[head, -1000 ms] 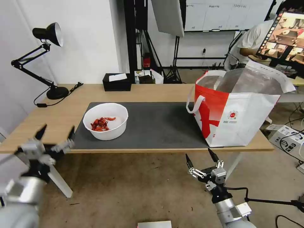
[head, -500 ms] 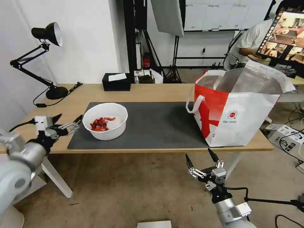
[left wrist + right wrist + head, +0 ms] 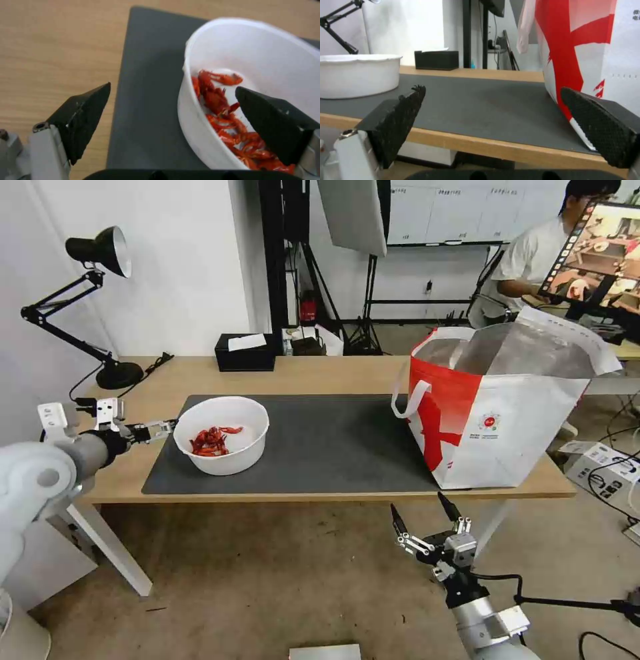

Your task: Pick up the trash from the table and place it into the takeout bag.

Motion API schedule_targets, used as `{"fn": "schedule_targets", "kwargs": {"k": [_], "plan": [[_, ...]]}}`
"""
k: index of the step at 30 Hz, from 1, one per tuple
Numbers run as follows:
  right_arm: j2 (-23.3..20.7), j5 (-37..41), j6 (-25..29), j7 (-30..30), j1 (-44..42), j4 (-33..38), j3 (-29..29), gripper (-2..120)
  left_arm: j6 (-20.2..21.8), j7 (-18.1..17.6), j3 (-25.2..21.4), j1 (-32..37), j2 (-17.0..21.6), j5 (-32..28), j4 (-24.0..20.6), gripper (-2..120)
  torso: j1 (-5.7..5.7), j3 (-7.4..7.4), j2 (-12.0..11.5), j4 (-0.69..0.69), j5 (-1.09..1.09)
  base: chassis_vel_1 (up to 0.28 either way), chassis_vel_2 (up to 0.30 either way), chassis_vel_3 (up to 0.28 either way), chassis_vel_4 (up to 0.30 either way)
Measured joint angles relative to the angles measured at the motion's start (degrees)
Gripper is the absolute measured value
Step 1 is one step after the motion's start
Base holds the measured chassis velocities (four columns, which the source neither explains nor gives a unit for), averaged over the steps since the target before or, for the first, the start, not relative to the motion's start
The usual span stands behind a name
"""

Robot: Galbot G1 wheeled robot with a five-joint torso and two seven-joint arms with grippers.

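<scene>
The white round bowl of red crayfish shells (image 3: 222, 435) sits on the dark grey rectangular mat (image 3: 333, 447) of the light-wood desk (image 3: 320, 373). The left gripper (image 3: 171, 113) is wide open, its fingers both outside the bowl, just left of its rim. The right gripper (image 3: 425, 515) hangs open in front of the desk edge, near the boxy red-and-white takeout bag (image 3: 500, 420).

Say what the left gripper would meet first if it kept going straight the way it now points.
Probably the near rim of the white bowl: the open left gripper is just left of that wall, with neither finger over the crayfish shells yet.
</scene>
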Motion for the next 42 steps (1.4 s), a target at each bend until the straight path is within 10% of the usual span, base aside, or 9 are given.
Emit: {"fn": "schedule_targets", "kwargs": {"k": [42], "plan": [[0.0, 0.0, 0.0, 0.0, 0.0, 0.0, 0.0, 100, 0.9, -3.4, 7.8, -8.0, -4.4, -3.6, 6.9, 100, 0.00, 0.00, 0.0, 0.00, 0.02, 0.000, 0.000, 0.000, 0.000]]}}
